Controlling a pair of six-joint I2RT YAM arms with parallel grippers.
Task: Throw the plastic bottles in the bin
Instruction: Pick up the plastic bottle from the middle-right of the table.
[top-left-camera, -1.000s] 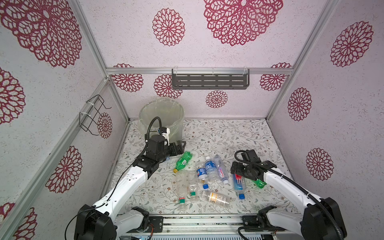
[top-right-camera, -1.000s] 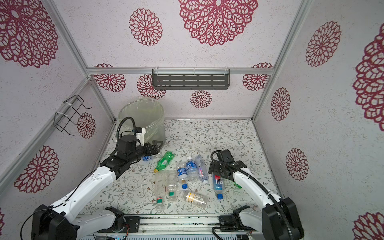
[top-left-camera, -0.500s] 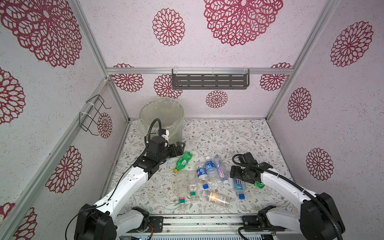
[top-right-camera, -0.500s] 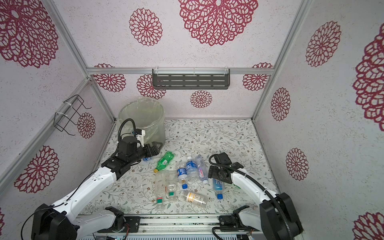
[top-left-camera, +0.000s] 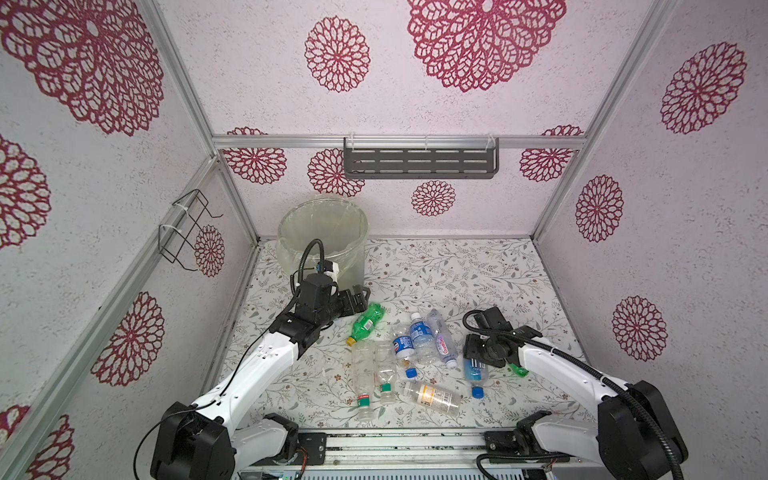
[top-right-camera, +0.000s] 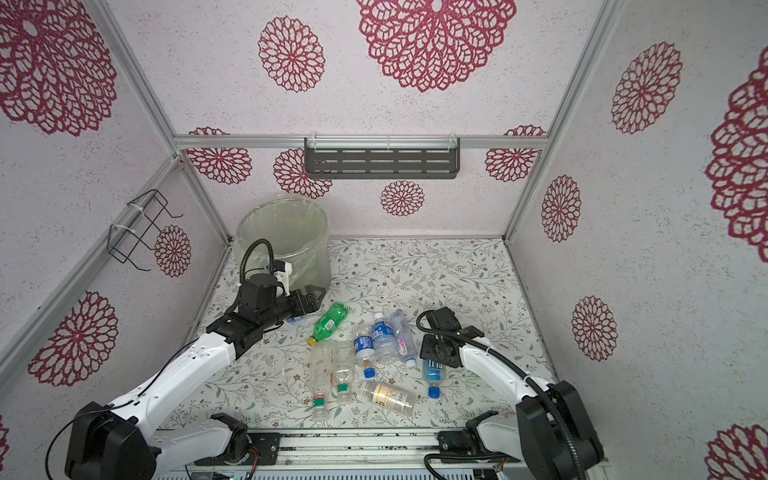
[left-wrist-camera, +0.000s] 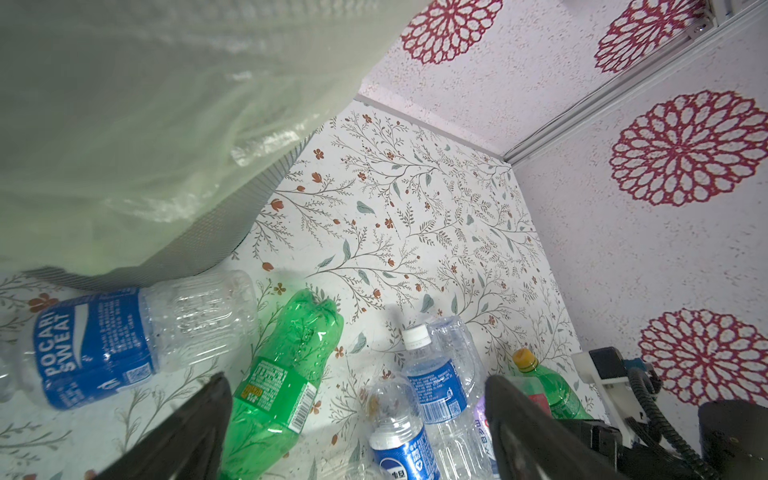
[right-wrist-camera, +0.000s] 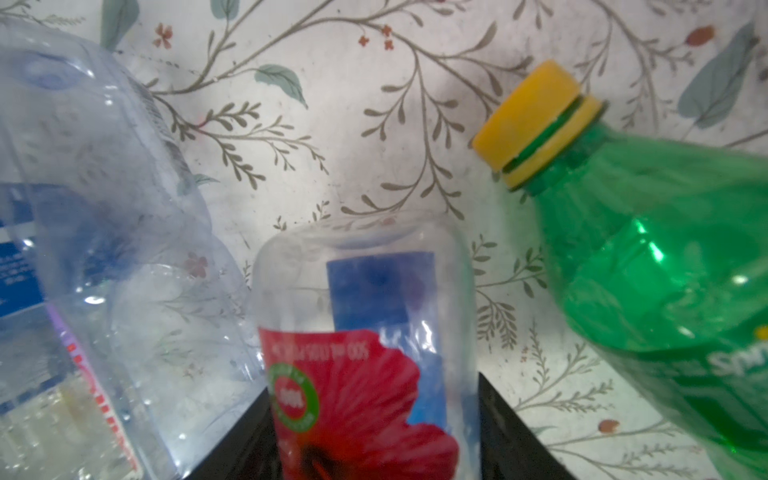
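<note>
The bin stands at the back left, its bag-lined wall filling the upper left of the left wrist view. My left gripper hovers open beside it, above a green bottle and a blue-labelled bottle. Several clear plastic bottles lie clustered mid-table. My right gripper is shut on a clear bottle with a red flower label, which lies on the table. A second green bottle with a yellow cap lies next to it.
A bottle with a pale label and two clear bottles with green caps lie near the front rail. A wire rack hangs on the left wall. A grey shelf hangs on the back wall.
My right gripper has dropped onto the red-labelled bottle and closed its jaws against its sides. The left arm has stayed almost still, jaws wide.
</note>
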